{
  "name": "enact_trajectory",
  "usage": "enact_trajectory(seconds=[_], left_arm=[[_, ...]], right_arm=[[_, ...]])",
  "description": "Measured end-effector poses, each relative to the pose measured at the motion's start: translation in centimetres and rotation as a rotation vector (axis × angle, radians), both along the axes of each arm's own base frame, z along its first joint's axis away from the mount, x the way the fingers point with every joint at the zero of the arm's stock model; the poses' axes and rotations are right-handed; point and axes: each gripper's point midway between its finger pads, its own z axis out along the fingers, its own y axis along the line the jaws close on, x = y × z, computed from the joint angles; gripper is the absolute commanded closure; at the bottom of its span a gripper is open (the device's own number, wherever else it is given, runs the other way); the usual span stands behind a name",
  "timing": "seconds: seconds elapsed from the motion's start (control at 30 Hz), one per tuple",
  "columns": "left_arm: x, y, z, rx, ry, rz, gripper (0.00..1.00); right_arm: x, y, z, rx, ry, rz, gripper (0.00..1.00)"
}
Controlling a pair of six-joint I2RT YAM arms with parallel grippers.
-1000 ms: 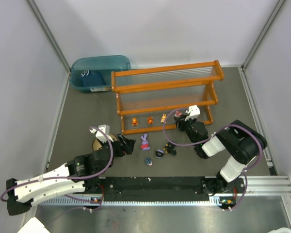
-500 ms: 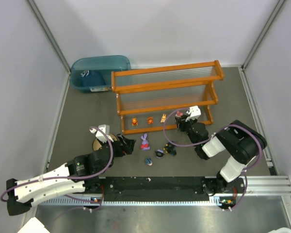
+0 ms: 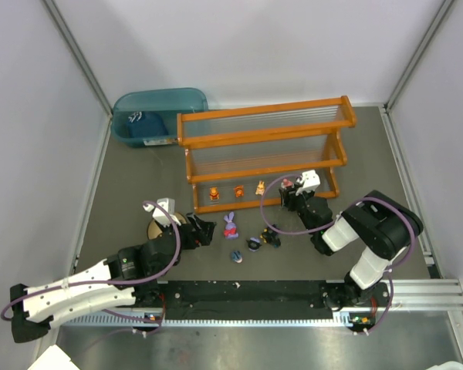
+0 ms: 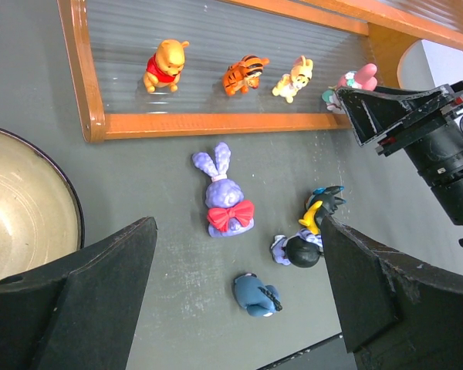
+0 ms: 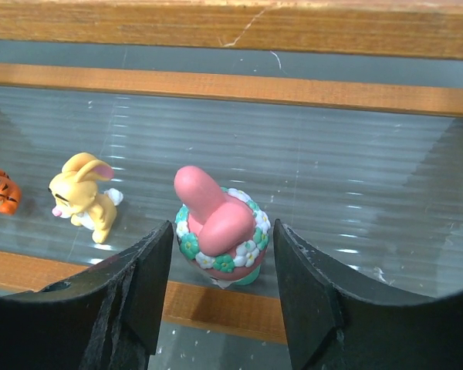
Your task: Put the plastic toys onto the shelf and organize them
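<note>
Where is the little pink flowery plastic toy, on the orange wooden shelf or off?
On the shelf. The pink toy stands upright on its clear ribbed tier.

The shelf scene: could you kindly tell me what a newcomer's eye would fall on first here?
The orange shelf stands out, with a pink toy upright on its lower tier between the parted fingers of the right gripper. Beside it, a yellow rabbit, a tiger and a bear stand in a row. On the table in front lies a purple bunny with a red bow.
</note>
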Motion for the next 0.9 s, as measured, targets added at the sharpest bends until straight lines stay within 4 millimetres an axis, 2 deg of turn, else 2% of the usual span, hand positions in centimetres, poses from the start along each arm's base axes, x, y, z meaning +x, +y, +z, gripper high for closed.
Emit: enact_trajectory(seconds=[0.9], left_arm=[[-0.01,0.17,0.02,0.000,-0.011,-0.003,0.07]], right_arm=[[-0.28,0.12,-0.39,-0.005,0.010,0.015,0.30]])
